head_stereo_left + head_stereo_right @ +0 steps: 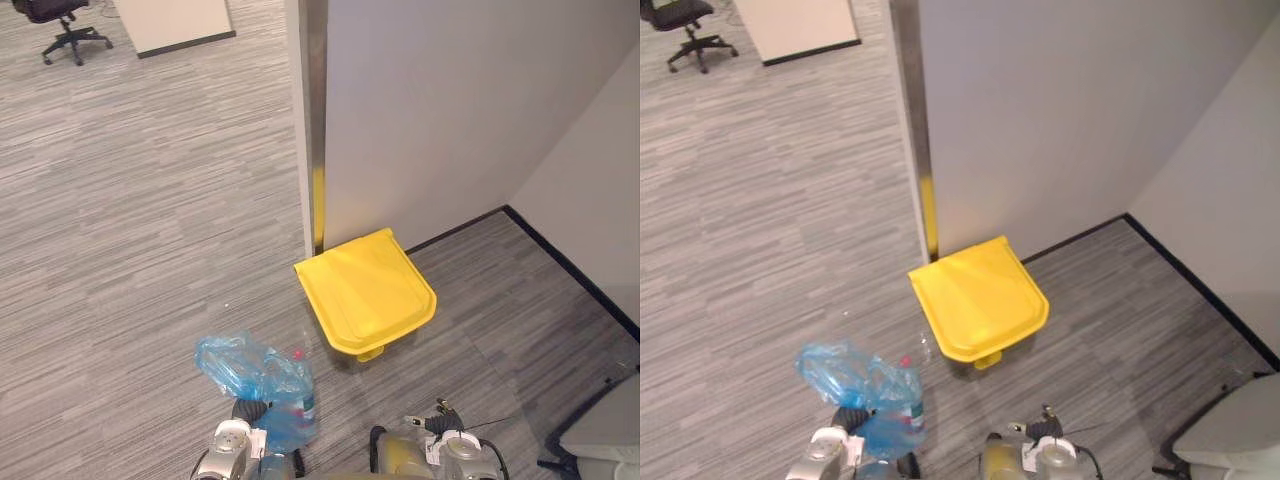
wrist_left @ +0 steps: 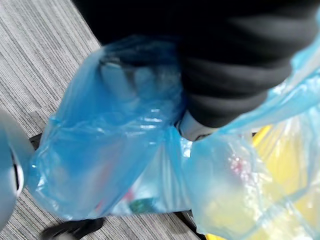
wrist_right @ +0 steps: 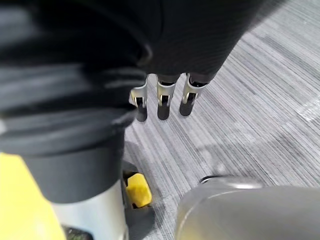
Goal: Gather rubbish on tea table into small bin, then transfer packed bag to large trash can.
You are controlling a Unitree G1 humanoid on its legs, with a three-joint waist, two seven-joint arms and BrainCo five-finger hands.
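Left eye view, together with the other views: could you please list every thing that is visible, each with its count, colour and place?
trash can: one, yellow lid shut, on the carpet at the wall's corner.
pedal: one, yellow, at the trash can's foot.
bag: one, clear blue, filled, at the left hand.
bottle: one, clear with red cap, inside the bag.
office chair: one, black, far off to the left.
wall: grey, behind the trash can.
left hand: one, dark cover against the bag.
right hand: one, silver fingers straight, empty, above the carpet.
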